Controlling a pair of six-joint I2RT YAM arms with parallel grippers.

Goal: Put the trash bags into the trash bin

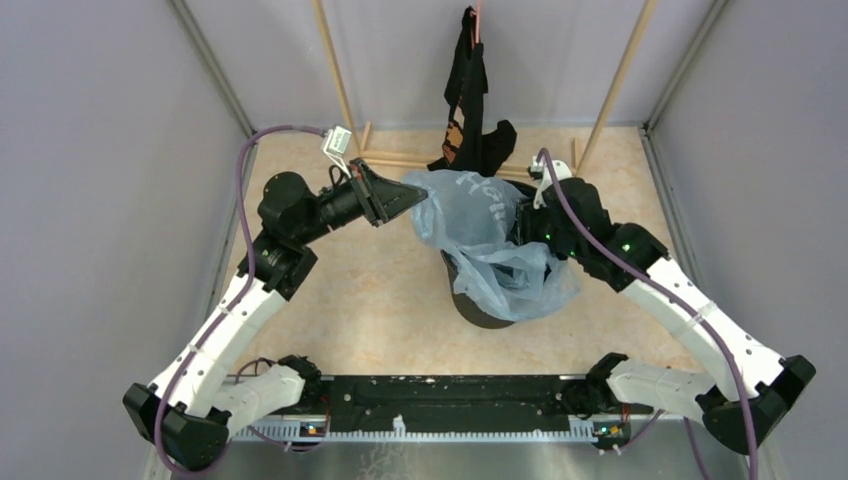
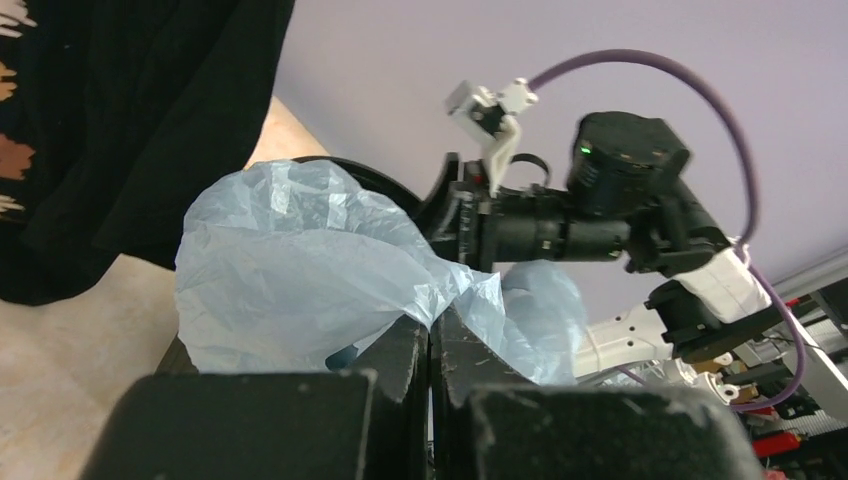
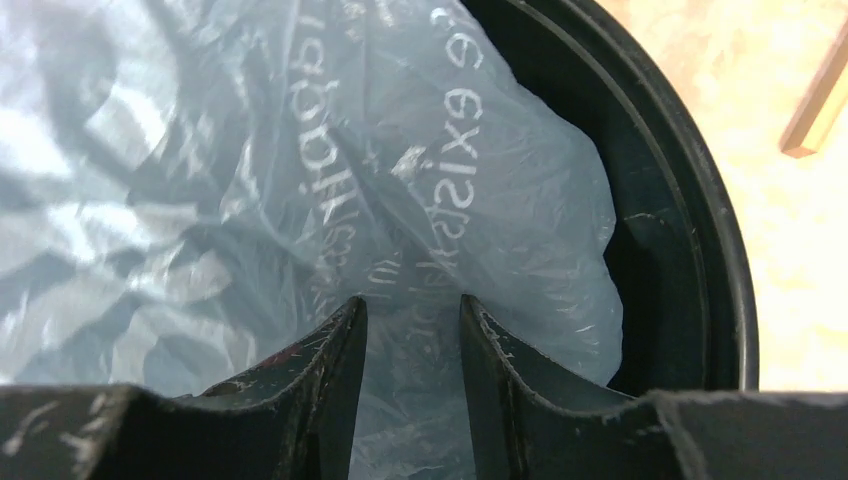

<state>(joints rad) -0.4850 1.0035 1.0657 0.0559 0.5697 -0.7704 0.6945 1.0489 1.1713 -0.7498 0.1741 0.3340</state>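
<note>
The light-blue trash bag [image 1: 478, 222] is draped over and into the black trash bin [image 1: 478, 310], which stands at mid-table and shows at its near side and back rim. My left gripper [image 1: 415, 196] is shut on the bag's left edge and holds it up beside the bin; in the left wrist view the jaws [image 2: 432, 320] pinch the plastic [image 2: 290, 265]. My right gripper [image 1: 527, 226] is at the bin's right side. In the right wrist view its fingers [image 3: 412, 312] stand apart, with lettered bag film [image 3: 400, 170] between and beyond them, inside the bin's rim [image 3: 700, 210].
A black garment with orange print [image 1: 470, 100] hangs from a wooden rack [image 1: 340, 80] at the back, just behind the bin; it also shows in the left wrist view [image 2: 120, 120]. The rack's base bar [image 1: 400, 158] lies on the table. Grey walls enclose the cell.
</note>
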